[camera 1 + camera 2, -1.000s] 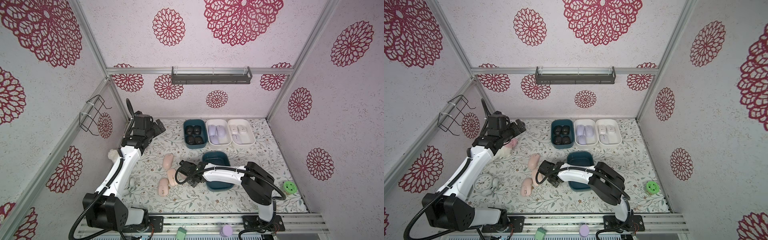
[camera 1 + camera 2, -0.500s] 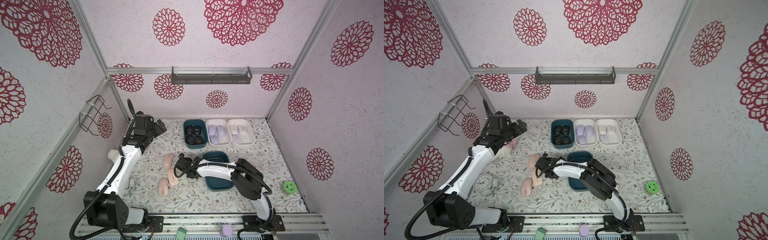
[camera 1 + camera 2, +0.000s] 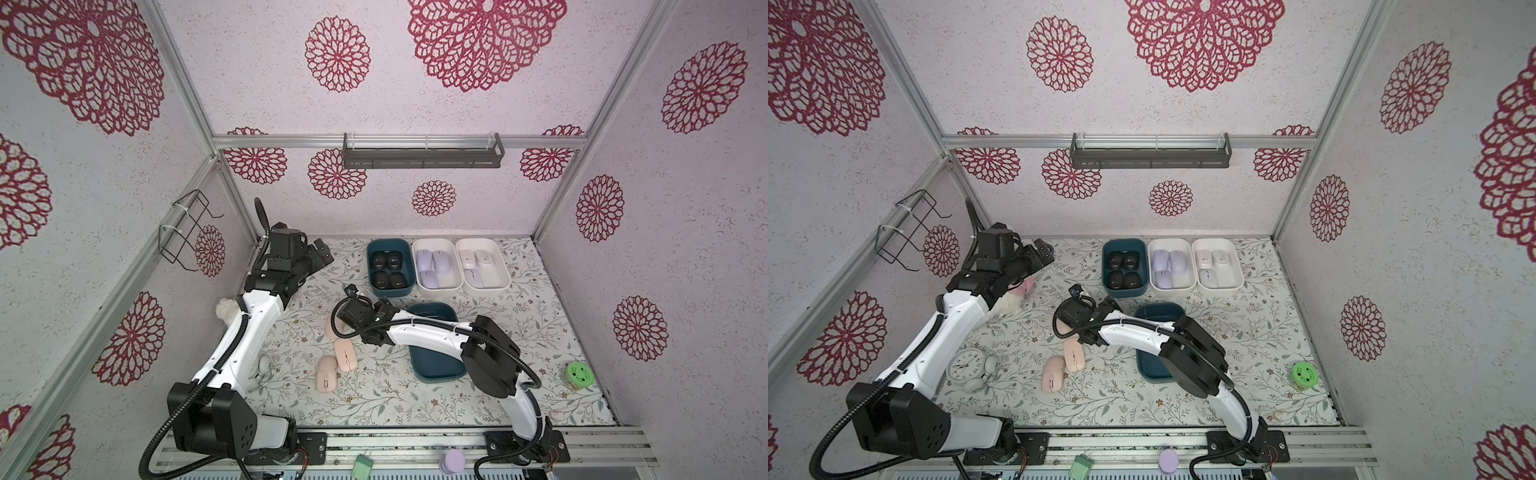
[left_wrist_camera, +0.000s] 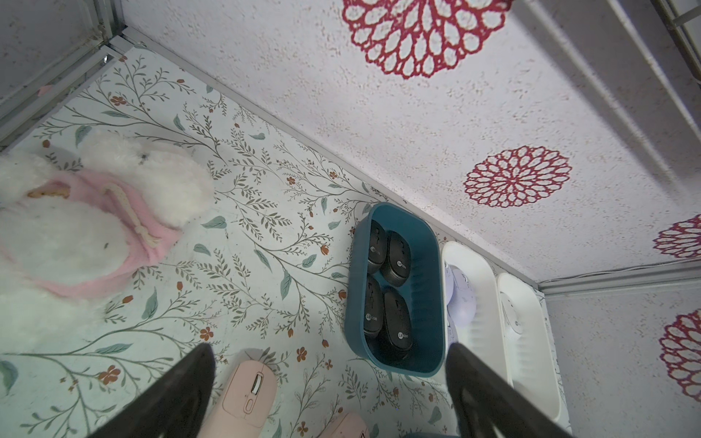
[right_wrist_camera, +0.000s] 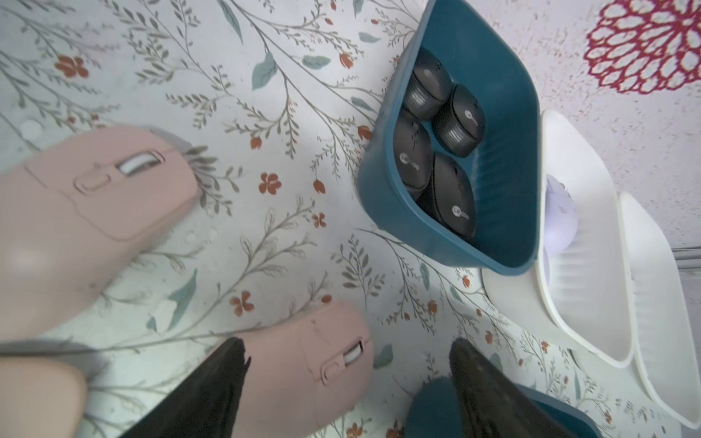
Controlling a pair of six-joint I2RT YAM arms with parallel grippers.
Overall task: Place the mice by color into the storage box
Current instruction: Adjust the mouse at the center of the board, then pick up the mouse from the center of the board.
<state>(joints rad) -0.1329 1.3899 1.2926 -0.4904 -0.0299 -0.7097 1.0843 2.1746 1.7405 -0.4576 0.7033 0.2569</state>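
**Pink mice left to sort:** the right claw (image 5: pixel 347 343) is held low over the worktop (image 3: pixel 399 395), its jaws spread apart and clamped on nothing. Three pink mice (image 3: pixel 326 374) are strung loosely from 12 to 6 o'clock in both top views. A fourth pink mouse, right of these and hidden there by the claw, is taken to be the one directly beneath that claw. In the right wrist view that mouse (image 5: pixel 303 364) is framed wheel-end first in the gap. It is crowded against one finger (image 5: pixel 197 398) and clear of the other, its length set at a slant to the line between them. The empty bin (image 3: pixel 436 365) is found at 3 o'clock from the mice, under the right forearm. Black mice (image 3: pixel 390 268), lavender and white ones are lodged in three bins from 1 to 2 o'clock. The left claw (image 3: pixel 322 250), jaws wide and empty, is held well apart toward 11 o'clock, near the plush (image 4: pixel 144 174). The right arm is judged the nearer, and the grasp is expected to hinge on centring the gap and squaring it to the mouse's narrow sides.
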